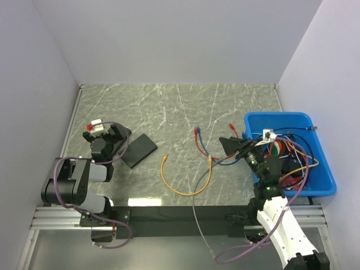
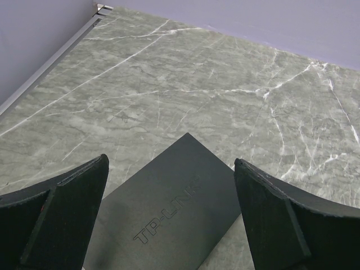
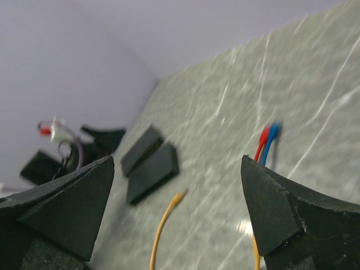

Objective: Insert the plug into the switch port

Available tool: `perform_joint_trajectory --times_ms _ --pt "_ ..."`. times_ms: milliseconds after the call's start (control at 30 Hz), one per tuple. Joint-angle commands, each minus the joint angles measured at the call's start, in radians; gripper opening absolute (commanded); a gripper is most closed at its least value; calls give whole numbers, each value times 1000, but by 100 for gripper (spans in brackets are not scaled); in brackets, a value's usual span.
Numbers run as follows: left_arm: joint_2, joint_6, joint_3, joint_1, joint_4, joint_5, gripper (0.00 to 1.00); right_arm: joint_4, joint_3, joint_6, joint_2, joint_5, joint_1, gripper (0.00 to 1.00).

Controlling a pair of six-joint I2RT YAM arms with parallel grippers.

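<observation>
A black TP-LINK switch (image 1: pixel 139 150) lies flat on the marble table at the left; it fills the bottom middle of the left wrist view (image 2: pixel 169 214). My left gripper (image 1: pixel 119 140) is open and empty, just left of and above the switch. An orange cable (image 1: pixel 187 179) lies in a loop in the middle, with a plug at each end (image 1: pixel 165 158). My right gripper (image 1: pixel 232 147) is open and empty, right of the orange cable. The blurred right wrist view shows the switch (image 3: pixel 151 165) and the orange plug (image 3: pixel 179 196) ahead of it.
A red cable (image 1: pixel 198 139) and a blue cable (image 1: pixel 216 160) lie beside the orange one, also showing in the right wrist view (image 3: pixel 268 139). A blue bin (image 1: pixel 315 152) with several cables stands at the right. White walls close in the table on three sides.
</observation>
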Motion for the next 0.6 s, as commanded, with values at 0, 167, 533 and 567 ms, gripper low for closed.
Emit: perform_joint_trajectory --times_ms 0,167,533,567 --pt "-7 -12 12 4 33 -11 99 7 2 52 -44 -171 12 100" --pt "-7 -11 13 4 30 -9 99 -464 226 -150 -9 -20 95 100" --pt "-323 -107 133 -10 -485 -46 99 -634 282 -112 -72 402 535 100" --pt "-361 -153 125 -18 -498 -55 99 -647 296 -118 -18 435 556 100"
